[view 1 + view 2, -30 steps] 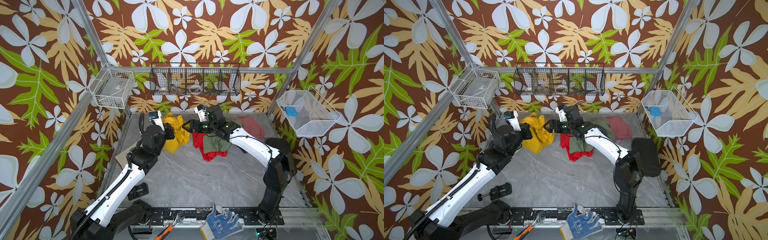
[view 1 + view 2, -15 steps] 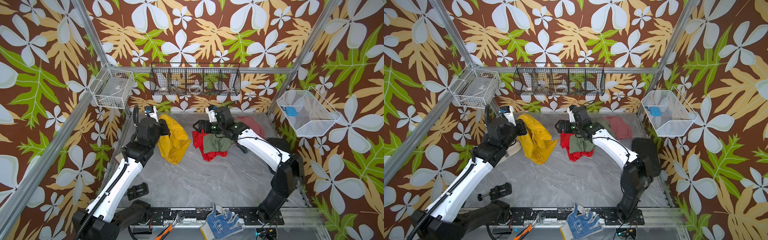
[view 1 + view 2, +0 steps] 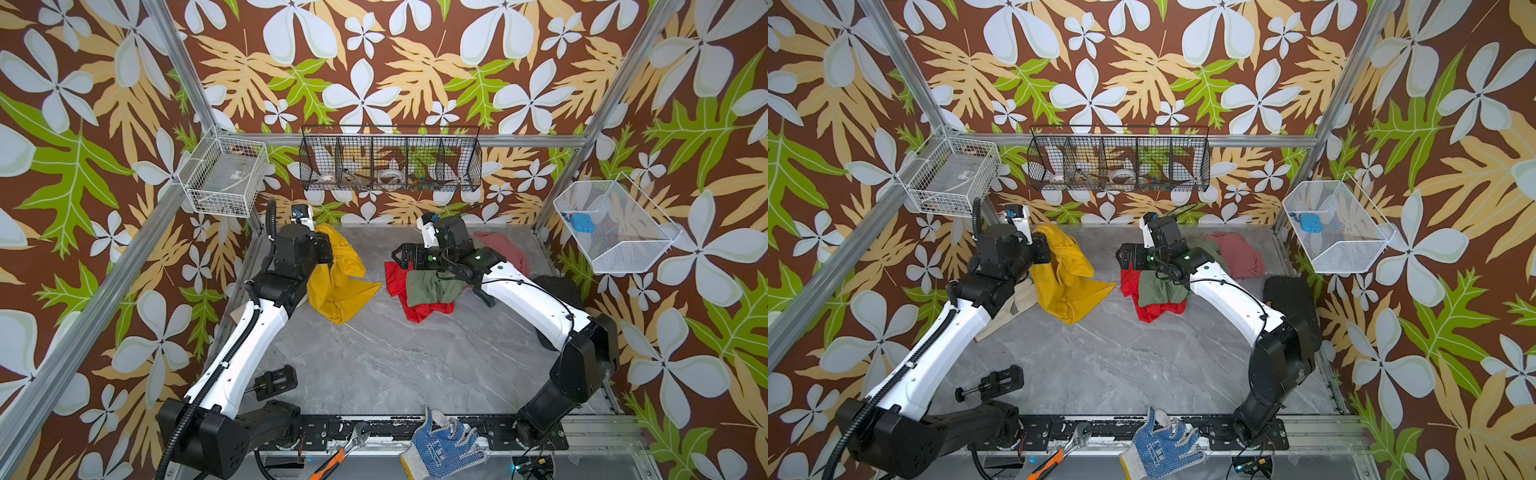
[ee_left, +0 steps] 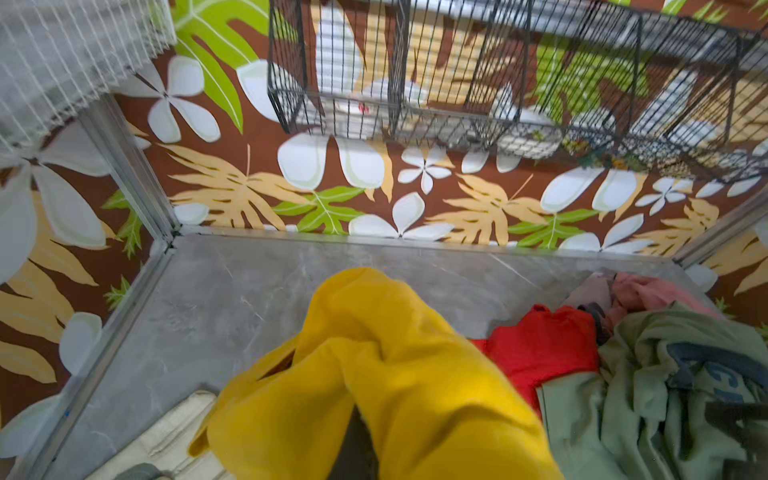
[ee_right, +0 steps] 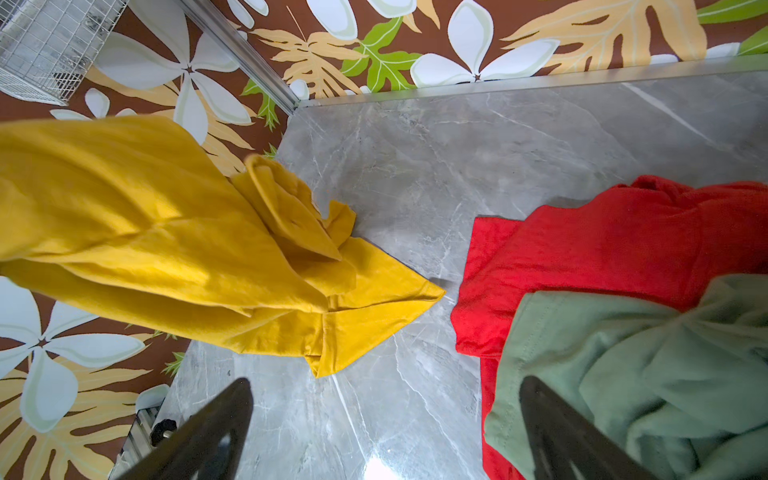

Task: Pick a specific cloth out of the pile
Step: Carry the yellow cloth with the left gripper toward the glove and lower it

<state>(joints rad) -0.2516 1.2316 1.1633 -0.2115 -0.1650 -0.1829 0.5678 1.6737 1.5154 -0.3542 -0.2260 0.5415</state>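
You have the grey worktop (image 3: pixel 374 365) bare over most of its front half; everything that matters sits along its back edge. The pile (image 3: pixel 432 286) lies right of the middle of that edge: red cloth (image 3: pixel 395 276) at the bottom, olive-green cloth (image 3: pixel 432 286) across it, a dusty pink cloth (image 3: pixel 503 249) behind, toward the back-right corner.

The cloth (image 3: pixel 336 286) you want, mustard yellow, is clear of the pile, near the back-left corner, with a strip of bare worktop between them. Its long axis runs from its pinched upper end by the back edge down toward the front; its lower folds and one pointed corner rest on the worktop, aimed at the red cloth without touching it.

Your left gripper (image 3: pixel 326 248) is clenched on that upper end, so the cloth lies directly below those jaws and the left arm is plainly the nearer one. Your right gripper (image 5: pixel 386 382) stands spread wide and empty over the pile's left rim, the yellow cloth off to its left. I judge that the coming move belongs to the left arm alone.
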